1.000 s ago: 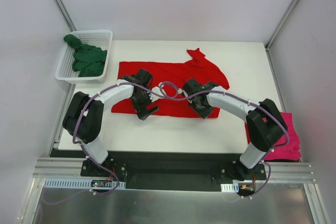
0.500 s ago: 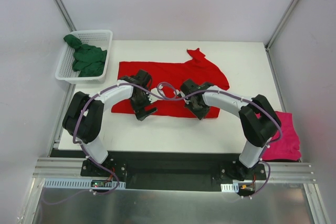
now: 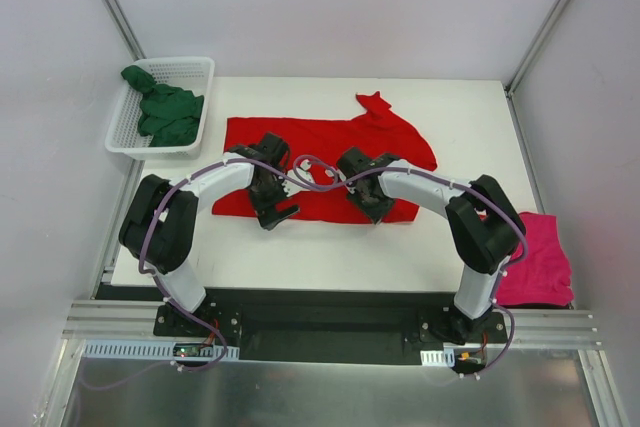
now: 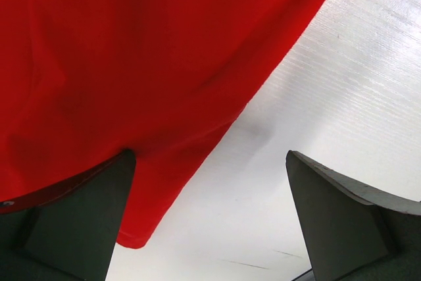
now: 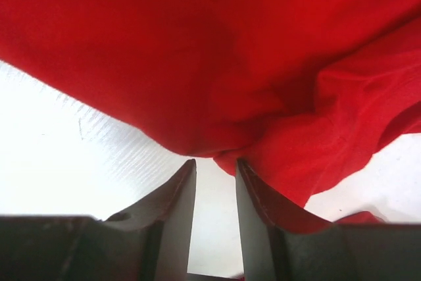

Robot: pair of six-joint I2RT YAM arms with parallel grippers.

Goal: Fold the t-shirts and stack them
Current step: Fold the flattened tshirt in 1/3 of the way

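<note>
The left claw is gaping wide and empty, while the right claw is sitting almost closed at the red t-shirt's lower mid-frame hem, hold unclear and risking a slip.

With the table's middle as my dial, I have bare table to pass over from 5 to 7 o'clock, plus a strip at 12 beyond the red t-shirt. The white basket with the green t-shirt blocks 10, and the pink t-shirt lies at 4. The left gripper and right gripper crowd the centre, with cables looping between them.
</note>
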